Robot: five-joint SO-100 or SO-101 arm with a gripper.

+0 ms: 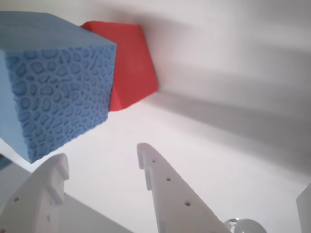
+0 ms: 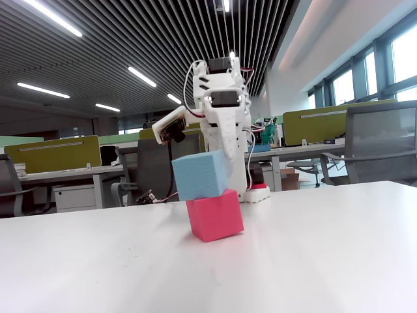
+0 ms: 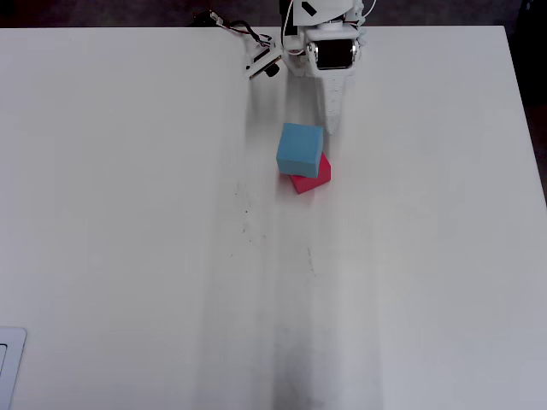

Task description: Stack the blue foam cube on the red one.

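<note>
We find the blue foam cube (image 2: 200,175) resting off-centre atop the red one (image 2: 215,214), the gripper (image 1: 102,162) spread and empty beside it, so we judge only a clean withdrawal, without nudging the stack, remains.

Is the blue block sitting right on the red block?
Touching. In the fixed view the blue foam cube rests directly on the red foam cube, offset to the left, with no gap showing.

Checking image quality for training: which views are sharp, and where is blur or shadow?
Wrist view: blue cube sharp, red cube softer, streaky shadows on the table. Fixed view: cubes crisp, bright ceiling lights. Overhead view: even light, faint shadows.
</note>
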